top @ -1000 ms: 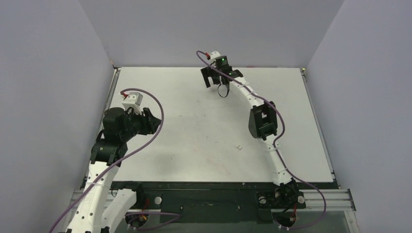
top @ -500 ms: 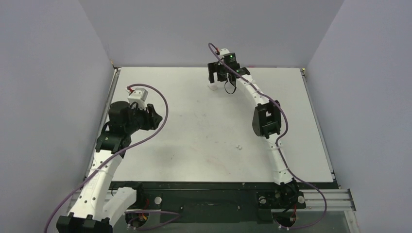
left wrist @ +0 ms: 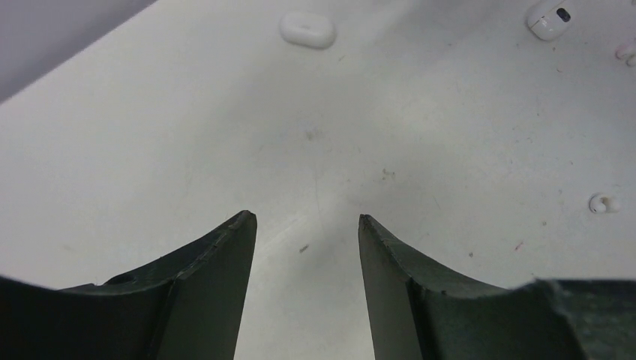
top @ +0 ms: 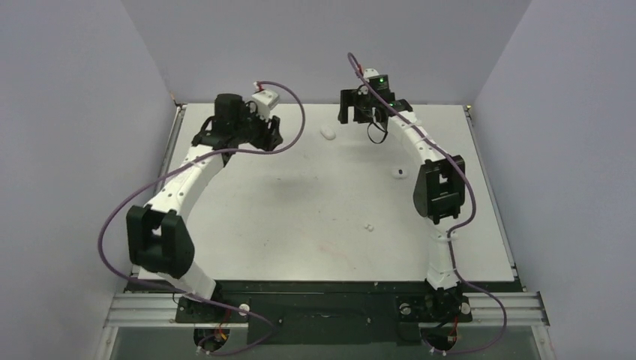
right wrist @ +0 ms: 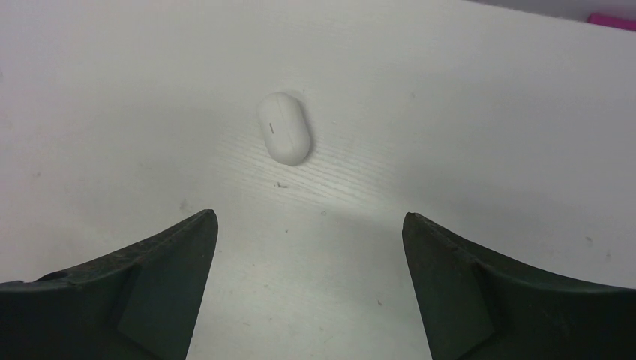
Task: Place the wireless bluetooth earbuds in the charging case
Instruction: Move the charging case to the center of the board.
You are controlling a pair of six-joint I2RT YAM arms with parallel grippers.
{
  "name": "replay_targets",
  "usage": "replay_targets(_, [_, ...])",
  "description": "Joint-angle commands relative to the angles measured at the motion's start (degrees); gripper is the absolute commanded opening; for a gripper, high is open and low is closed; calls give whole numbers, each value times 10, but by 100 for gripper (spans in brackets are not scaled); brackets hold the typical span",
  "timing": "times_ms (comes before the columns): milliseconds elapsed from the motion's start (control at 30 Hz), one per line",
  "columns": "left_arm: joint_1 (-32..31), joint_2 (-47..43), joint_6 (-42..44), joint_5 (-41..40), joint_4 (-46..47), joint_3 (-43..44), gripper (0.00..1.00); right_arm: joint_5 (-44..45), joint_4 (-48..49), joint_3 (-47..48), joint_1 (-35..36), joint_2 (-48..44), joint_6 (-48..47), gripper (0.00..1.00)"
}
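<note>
We see the left gripper (left wrist: 306,217) and right gripper (right wrist: 307,216) both released, empty above the desk (right wrist: 487,112); the closed charging case (right wrist: 284,127) lies at the right one's twelve o'clock.

glossy white charging case (right wrist: 284,127), white earbuds (left wrist: 602,203), scuffed off-white table (top: 300,195)

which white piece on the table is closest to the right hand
The charging case, the biggest, pebble-shaped one; the tiny earbuds lie farther off.

White table (top: 300,210), faintly scuffed; pale lilac walls (top: 75,112); black rail (top: 322,291) along near edge
</note>
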Motion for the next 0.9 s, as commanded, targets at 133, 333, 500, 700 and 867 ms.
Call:
replay_targets(133, [-77,306,161,42,-106,385,51,11,11,-93,-35,-141,45,90])
replay_targets(333, [-101,510,25,-14,-63,629,51,32,3,-177,-38,-198,45,90])
replay_targets(500, [-119,597,-160,-80,65,679,51,43,-8,-234,-39,-238,42,90])
replay_targets(700, [-154,639,-247,-226,109,668,51,45,-11,-291,-39,-288,43,89])
replay_targets(867, [-172,660,-291,-337,124,668,51,46,-15,-319,-39,-320,47,90])
